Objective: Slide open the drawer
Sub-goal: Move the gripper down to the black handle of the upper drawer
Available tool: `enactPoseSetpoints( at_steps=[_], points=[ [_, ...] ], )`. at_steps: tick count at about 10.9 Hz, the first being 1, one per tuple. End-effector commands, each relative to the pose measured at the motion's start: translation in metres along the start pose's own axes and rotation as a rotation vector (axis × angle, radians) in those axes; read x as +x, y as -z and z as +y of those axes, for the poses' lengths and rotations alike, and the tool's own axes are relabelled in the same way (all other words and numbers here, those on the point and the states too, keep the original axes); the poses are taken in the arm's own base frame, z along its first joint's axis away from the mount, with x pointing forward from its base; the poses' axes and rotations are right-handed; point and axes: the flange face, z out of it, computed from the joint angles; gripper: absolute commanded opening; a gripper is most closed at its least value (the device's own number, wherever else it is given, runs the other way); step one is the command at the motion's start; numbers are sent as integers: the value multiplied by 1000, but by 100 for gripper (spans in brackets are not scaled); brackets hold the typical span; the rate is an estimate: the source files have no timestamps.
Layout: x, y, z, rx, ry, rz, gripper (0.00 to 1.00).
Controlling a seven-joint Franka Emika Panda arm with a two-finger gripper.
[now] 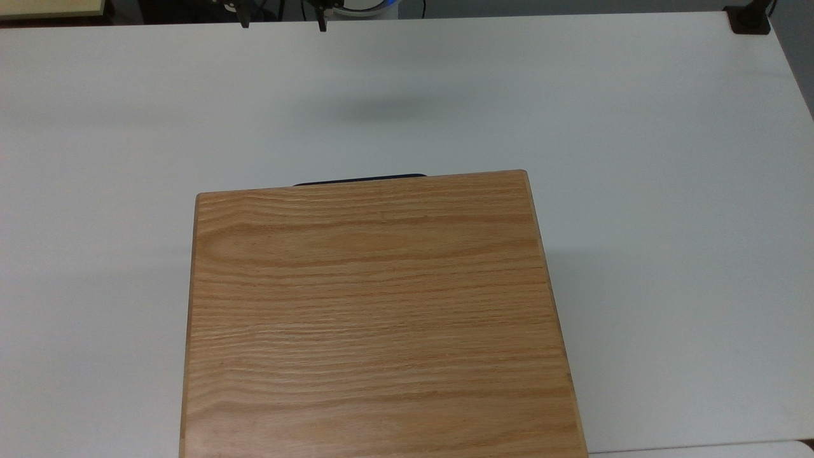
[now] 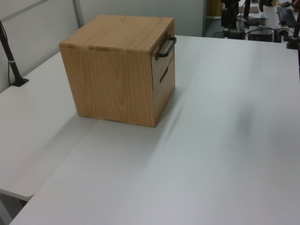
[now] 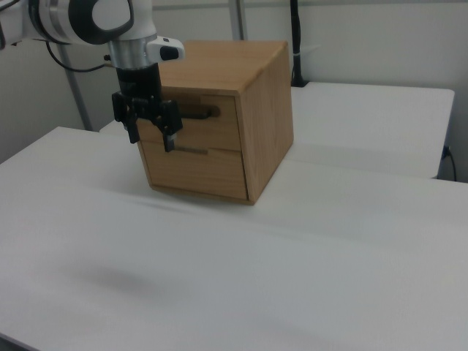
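Cabinet (image 2: pixel 119 65) sits on the white table (image 2: pixel 220 140), an oak cube with a broad grained top panel (image 1: pixel 375 312). In the top view the cabinet fills the frame from centre down to 6 o'clock; in the left view it stands at about 10 o'clock from frame centre; in the right view at about 12 o'clock.

The drawer (image 3: pixel 208 124) is the upper of two fronts on the cabinet's face. It sits flush with the cabinet — closed. Its slim black bar handle (image 2: pixel 166 47) stands proud of the front panel; in the top view the handle (image 1: pixel 359 180) shows as a thin dark sliver just past the top panel's far edge, at 12 o'clock from the panel's middle. Below it a second front (image 3: pixel 197 172) with a slot-shaped recess.

Gripper (image 3: pixel 151 137) hangs pointing down from the white arm (image 3: pixel 88 18), jaws open, both black fingers (image 3: pixel 169 137) apart with nothing between them. In the right view it lies at 9 o'clock from the drawer front and overlaps it in the frame. The top view settles the depth — the gripper (image 1: pixel 283 24) is at the frame's 12 o'clock edge, well apart from the handle, with bare table between. No contact with drawer or handle.

A faint shadow (image 1: pixel 388 113) lies on the table at 12 o'clock from the cabinet in the top view. A black post (image 2: pixel 10 58) stands clamped at the table's edge at 9 o'clock in the left view.
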Motion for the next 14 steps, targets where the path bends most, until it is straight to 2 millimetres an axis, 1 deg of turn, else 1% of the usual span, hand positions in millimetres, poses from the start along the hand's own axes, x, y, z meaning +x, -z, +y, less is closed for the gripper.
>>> enactPoseSetpoints(
  at_steps=[1,3,5,6,7,8,9,10,11,12,13,14],
  points=[
    [-4,10,3,-11,20,10,100],
    [-1,9,5,-12,23,21,100],
    [6,14,5,-14,23,67,100],
    [12,15,2,-3,25,87,100],
    [21,9,-2,2,24,97,100],
    [30,10,-7,17,16,127,100],
    [36,13,-13,69,-34,158,100],
    [39,18,-14,117,-128,195,100],
    [45,20,-18,130,-160,240,100],
    [54,19,-24,162,-228,281,95],
    [60,22,-23,219,-392,308,95],
    [66,20,-22,248,-512,326,96]
  ],
)
